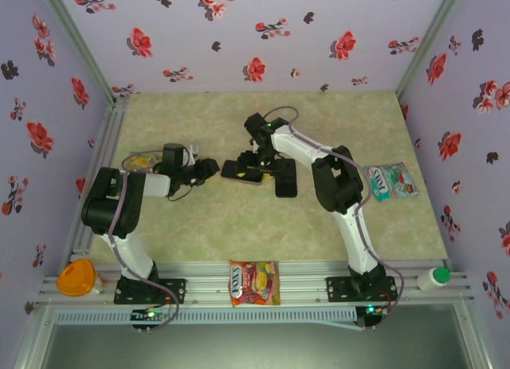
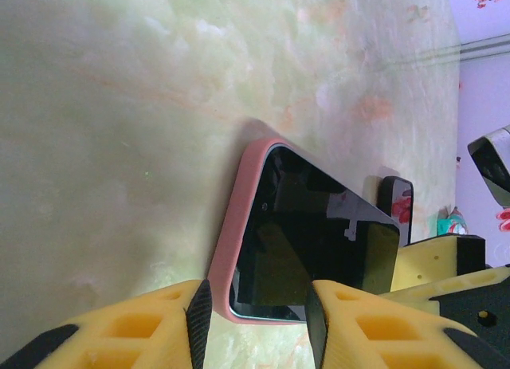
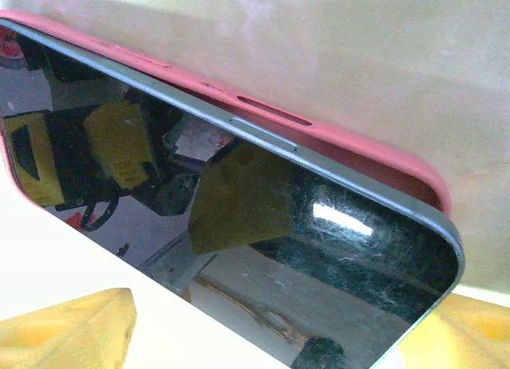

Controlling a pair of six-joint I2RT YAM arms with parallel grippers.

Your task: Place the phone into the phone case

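Note:
The phone (image 1: 239,170), black glass up, lies in the pink phone case (image 2: 239,217) at mid-table. In the right wrist view the phone (image 3: 319,249) has its silver edge raised above the far wall of the case (image 3: 351,150). My left gripper (image 2: 256,321) reaches in from the left. Its pads are part open around the near corner of the case, one on the long pink side and one at the short end of the phone (image 2: 303,233). My right gripper (image 3: 267,341) hovers just over the screen with its yellow fingertips (image 3: 68,329) wide apart, open and holding nothing. It also shows from above (image 1: 267,156).
A flat black slab (image 1: 287,178) lies right of the phone, under the right arm. A teal candy bag (image 1: 392,182) sits farther right and a red one (image 1: 254,283) on the front rail. An orange object (image 1: 77,277) and a white bottle (image 1: 434,278) stand at the front corners.

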